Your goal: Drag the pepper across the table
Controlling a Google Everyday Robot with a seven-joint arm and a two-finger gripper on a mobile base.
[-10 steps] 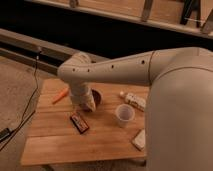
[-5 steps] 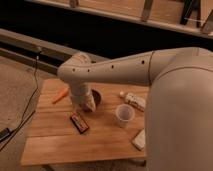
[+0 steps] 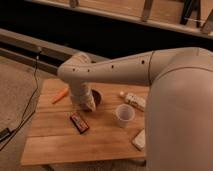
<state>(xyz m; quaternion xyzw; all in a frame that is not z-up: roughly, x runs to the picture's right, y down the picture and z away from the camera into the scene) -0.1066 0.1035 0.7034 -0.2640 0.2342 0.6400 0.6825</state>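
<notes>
The pepper is a small orange tapered piece lying near the left far edge of the light wooden table. My white arm reaches in from the right, bends at the elbow and points down. The gripper hangs at the end of it, just over the near rim of a dark bowl, to the right of the pepper and apart from it. It stands open and I see nothing held in it. The wrist hides part of the bowl.
A dark red-and-black packet lies in front of the gripper. A white cup, a lying white bottle and a pale packet sit on the right half. A black cable runs on the floor at left.
</notes>
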